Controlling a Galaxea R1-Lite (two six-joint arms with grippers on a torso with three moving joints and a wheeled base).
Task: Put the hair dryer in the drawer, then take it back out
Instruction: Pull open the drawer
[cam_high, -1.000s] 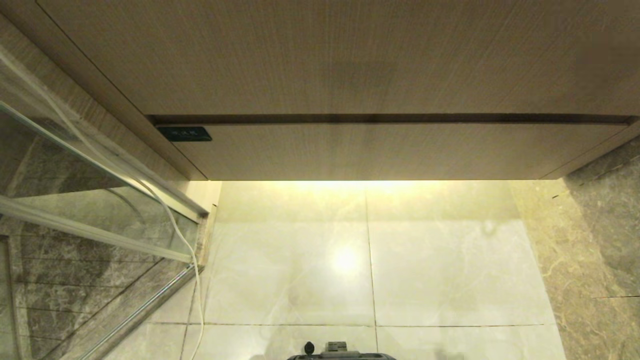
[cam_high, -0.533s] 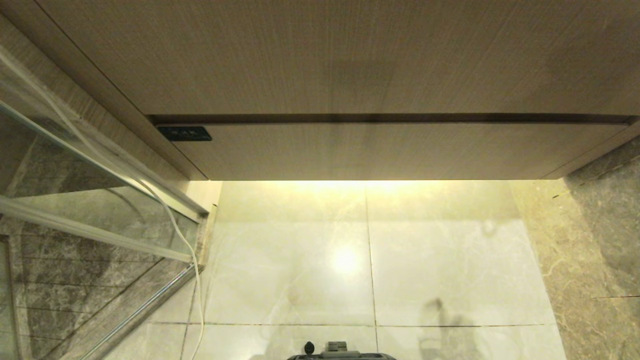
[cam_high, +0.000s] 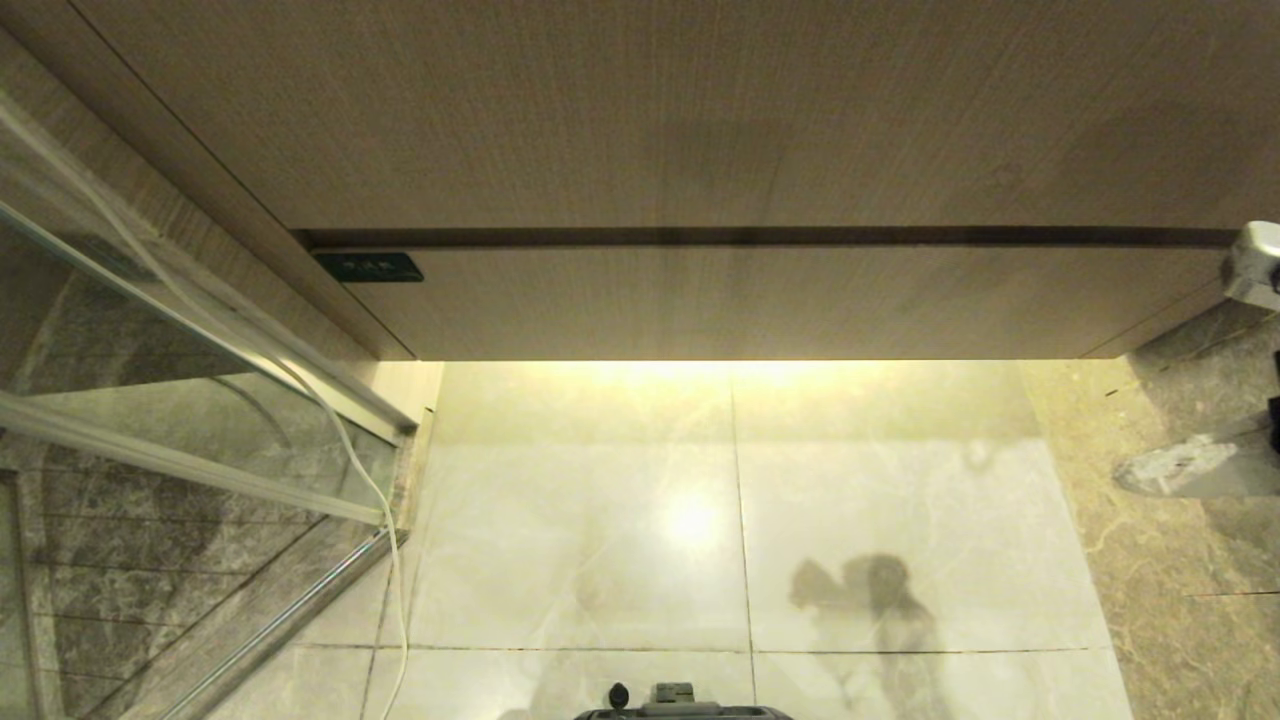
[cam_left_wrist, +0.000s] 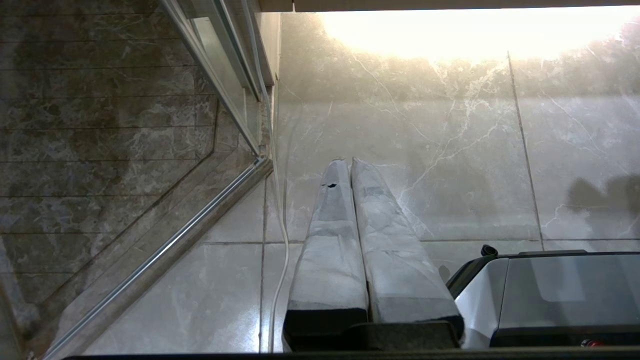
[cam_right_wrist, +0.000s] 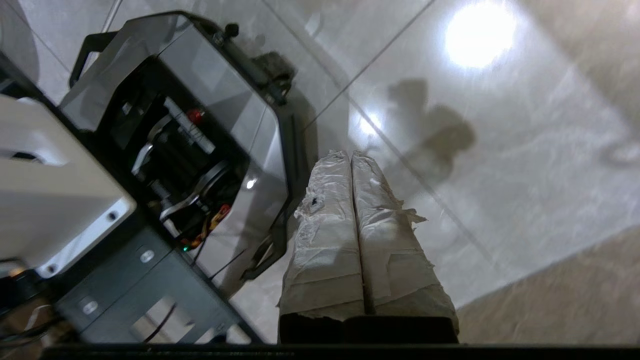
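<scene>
The wide pale wood-grain drawer front (cam_high: 760, 300) is showing fine vertical streaks, like the taller brown wood-grain panel (cam_high: 680, 110) above it. Below the drawer front, the glossy cream marble floor tiles (cam_high: 580, 540) are glowing yellow and carrying thin white veins. Left of the drawer front, a dark grey veined stone wall (cam_high: 110, 560) is showing through clear glass.

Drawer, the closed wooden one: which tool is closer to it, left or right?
Right, probably. The right tool is up near the drawer's right end, not touching it. The left tool hangs low beside the robot's base, pointing at the floor tiles.
</scene>
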